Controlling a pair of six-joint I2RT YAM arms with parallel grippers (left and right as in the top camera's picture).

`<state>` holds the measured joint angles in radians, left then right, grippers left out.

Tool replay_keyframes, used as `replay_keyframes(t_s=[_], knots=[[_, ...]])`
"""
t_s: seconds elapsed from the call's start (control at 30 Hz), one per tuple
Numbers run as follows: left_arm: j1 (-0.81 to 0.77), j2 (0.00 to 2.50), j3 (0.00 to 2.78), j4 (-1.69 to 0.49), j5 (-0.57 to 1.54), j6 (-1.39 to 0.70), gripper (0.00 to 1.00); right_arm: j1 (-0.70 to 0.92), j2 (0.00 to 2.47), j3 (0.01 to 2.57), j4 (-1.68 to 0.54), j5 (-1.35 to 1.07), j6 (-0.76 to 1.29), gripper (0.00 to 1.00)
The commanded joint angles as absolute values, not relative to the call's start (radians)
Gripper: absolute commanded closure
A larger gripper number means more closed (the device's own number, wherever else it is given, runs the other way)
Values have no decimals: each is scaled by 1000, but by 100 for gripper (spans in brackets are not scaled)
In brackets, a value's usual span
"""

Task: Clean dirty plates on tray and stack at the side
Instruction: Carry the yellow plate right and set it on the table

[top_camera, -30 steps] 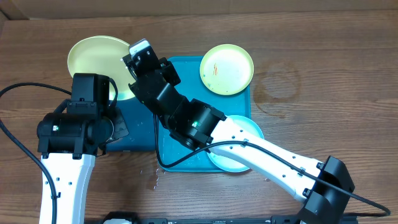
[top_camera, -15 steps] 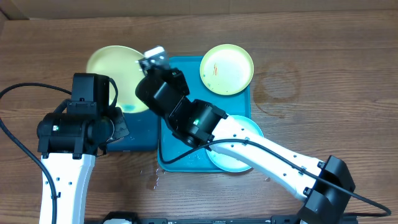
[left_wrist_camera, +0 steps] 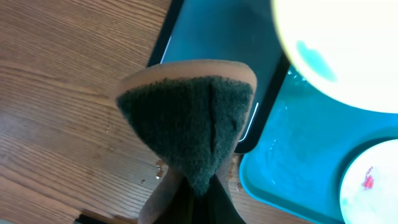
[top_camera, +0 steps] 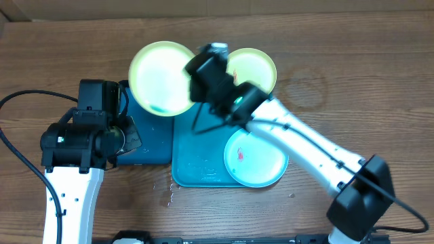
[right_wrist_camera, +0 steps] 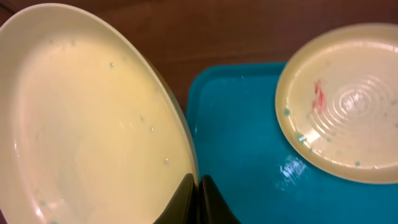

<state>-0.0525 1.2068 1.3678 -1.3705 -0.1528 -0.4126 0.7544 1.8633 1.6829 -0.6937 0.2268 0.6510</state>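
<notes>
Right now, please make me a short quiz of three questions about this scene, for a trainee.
1. True or false: the right claw is empty.
2. What does the left claw hold? A. a sponge B. a plate C. nothing
3. How many plates rest on the turquoise tray?
Key: 1 false, it grips a green plate; 2 A; 3 two, another green plate and a blue plate.

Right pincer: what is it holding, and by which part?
The right pincer is shut on a lime-green plate, pinching it at its rim.
</notes>
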Motion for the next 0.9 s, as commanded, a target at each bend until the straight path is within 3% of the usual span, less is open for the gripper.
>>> replay_keyframes(t_s=[0.0, 0.17, 0.47, 0.63, 0.87], knots=[[-62, 1208, 1370, -1359, -120, -389, 96, 604, 1778, 1697, -743, -66, 677, 96], [-62, 1209, 1369, -1324, -103, -370, 96, 393, 1752, 1697, -902, -257, 606, 96], [-62, 1230, 1369, -1242, -8, -282, 96, 35, 1752, 1694, -1221, -192, 462, 96], [-64, 1276, 1369, -1203, 199, -213, 96, -104, 1752, 1683, -1333, -74, 463, 96], [-134, 1396, 1363, -1208, 210, -212, 96, -204, 1753, 1552, -1319, -56, 463, 96]])
